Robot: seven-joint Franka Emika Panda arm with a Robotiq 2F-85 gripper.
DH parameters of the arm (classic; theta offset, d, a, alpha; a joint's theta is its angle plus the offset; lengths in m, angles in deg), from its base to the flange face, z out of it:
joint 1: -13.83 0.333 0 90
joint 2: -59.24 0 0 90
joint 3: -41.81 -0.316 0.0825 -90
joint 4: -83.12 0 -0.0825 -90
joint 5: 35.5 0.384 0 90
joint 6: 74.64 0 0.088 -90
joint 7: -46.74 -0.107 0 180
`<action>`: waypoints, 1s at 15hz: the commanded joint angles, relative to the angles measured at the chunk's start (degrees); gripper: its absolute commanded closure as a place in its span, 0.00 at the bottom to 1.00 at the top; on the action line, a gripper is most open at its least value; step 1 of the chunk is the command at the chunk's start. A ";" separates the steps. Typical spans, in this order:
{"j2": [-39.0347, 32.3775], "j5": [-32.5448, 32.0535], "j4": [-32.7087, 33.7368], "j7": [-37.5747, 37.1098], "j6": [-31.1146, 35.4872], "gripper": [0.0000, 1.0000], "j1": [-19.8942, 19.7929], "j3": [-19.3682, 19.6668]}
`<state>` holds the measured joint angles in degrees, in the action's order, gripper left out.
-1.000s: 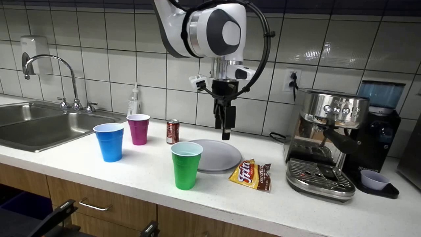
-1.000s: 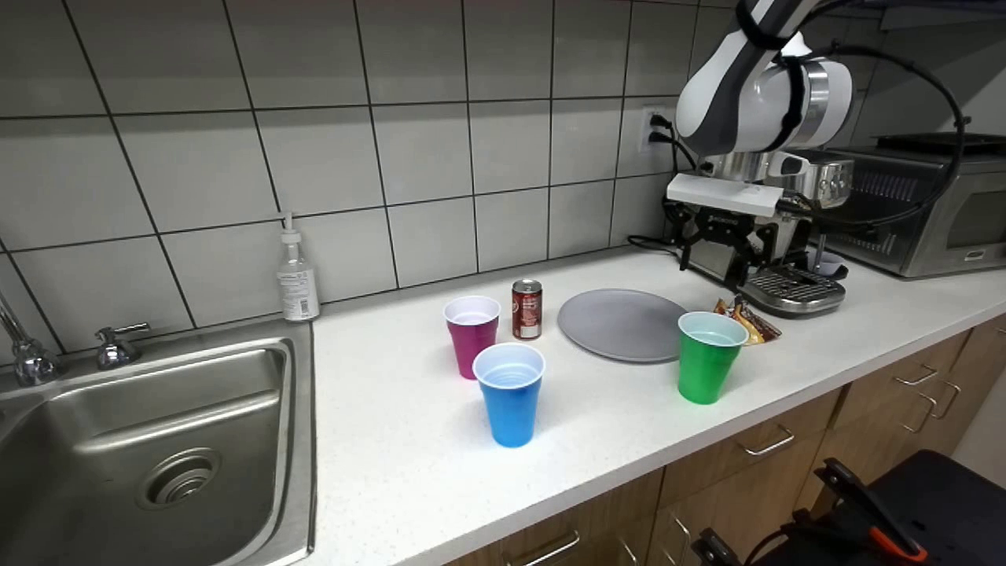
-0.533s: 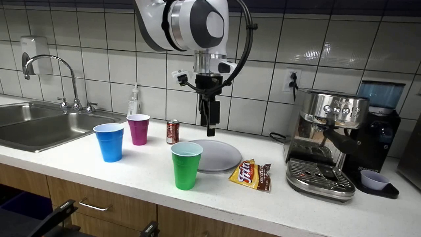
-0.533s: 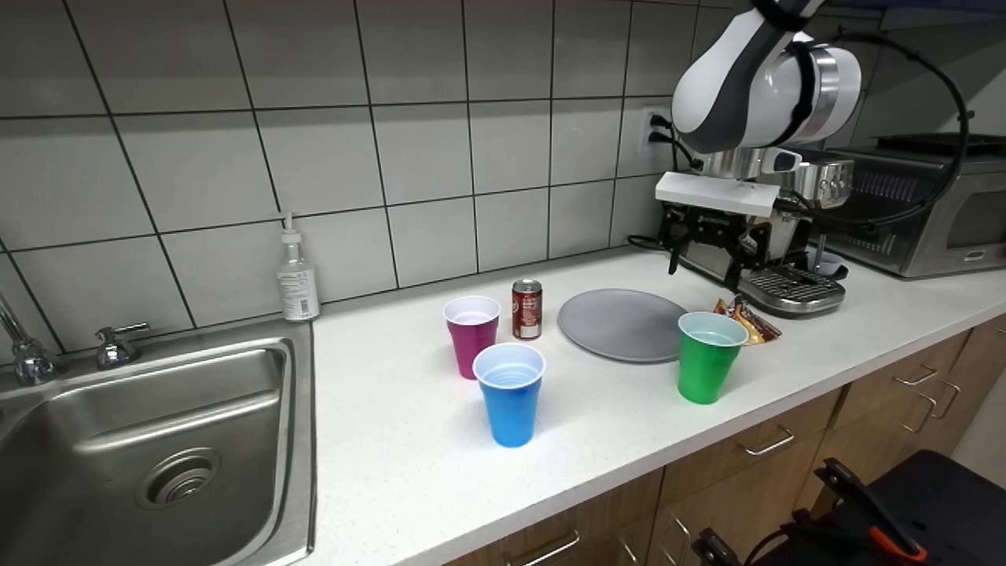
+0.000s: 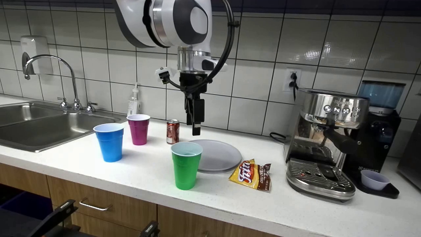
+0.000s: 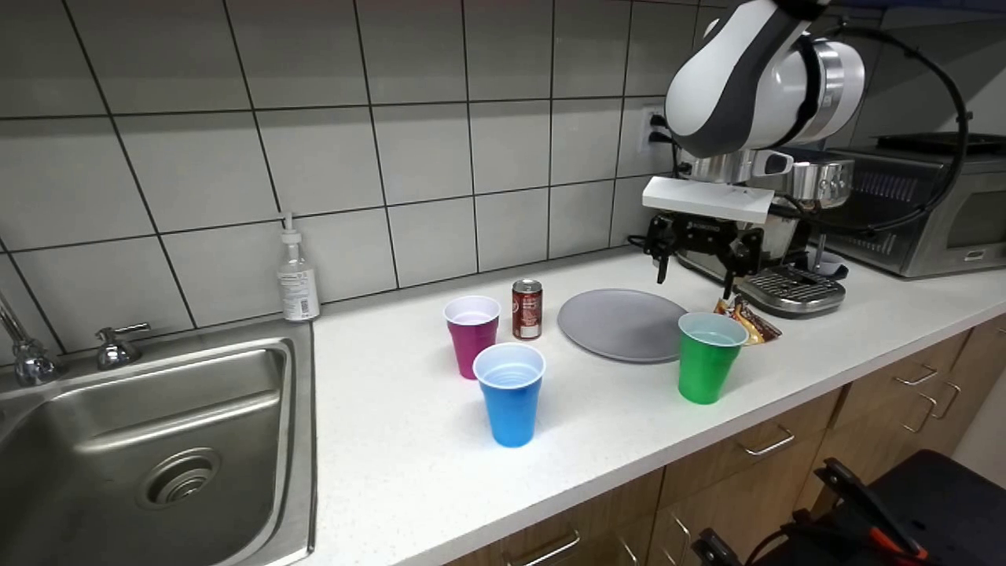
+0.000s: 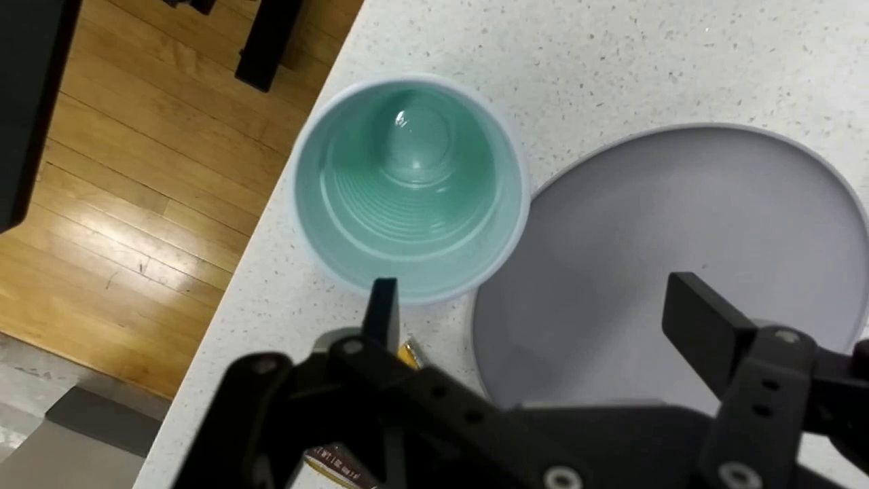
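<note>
My gripper (image 7: 533,302) is open in the wrist view, with nothing held between its spread fingers. In an exterior view the gripper (image 6: 695,281) hangs above the counter, pointing down. Beneath it lies a round grey plate (image 7: 665,224), also seen in an exterior view as the plate (image 5: 220,156). A green cup (image 7: 411,190) with a pale inside stands upright at the plate's edge; the left finger overlaps its rim in the wrist view. Beside the plate lies a yellow and brown snack bag (image 5: 251,175), mostly hidden behind the gripper in the wrist view.
A red can (image 6: 526,310), a purple cup (image 6: 471,342) and a blue cup (image 6: 511,397) stand between plate and sink (image 5: 52,128). A coffee machine (image 5: 322,148) stands on the far side of the bag. A tiled wall (image 5: 253,108) backs the counter; a soap bottle (image 6: 297,275) stands against it.
The arm has travelled away from the coffee machine, toward the can's side and above the plate, with the gripper slightly higher. Its jaws stay apart. Cups, can, plate and bag have not moved.
</note>
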<state>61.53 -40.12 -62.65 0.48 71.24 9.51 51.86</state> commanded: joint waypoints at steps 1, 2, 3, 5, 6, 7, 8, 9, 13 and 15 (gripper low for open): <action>2.06 -1.81 -1.57 -3.81 -0.81 0.00 -0.99 -2.48; 1.85 -1.71 -1.50 -4.20 -0.83 0.00 -0.94 -2.77; 1.53 -1.78 -1.37 -4.80 -0.74 0.00 -0.90 -3.07; 1.08 -2.18 -1.29 -6.33 -0.59 0.00 -0.83 -3.61; 0.83 -2.55 -1.25 -7.11 -0.52 0.00 -0.84 -3.80; 0.45 -3.11 -1.20 -7.96 -0.50 0.00 -0.89 -3.93; 0.21 -3.63 -1.18 -8.78 -0.48 0.00 -0.91 -4.02; -0.06 -4.35 -1.23 -9.63 -0.42 0.00 -0.94 -4.00; -1.19 -5.95 -1.28 -11.95 -0.46 0.00 -0.75 -3.78; -1.89 -6.34 -1.17 -12.61 -0.38 0.00 -0.62 -3.65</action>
<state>59.97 -44.56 -63.75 -9.26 71.25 9.50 49.02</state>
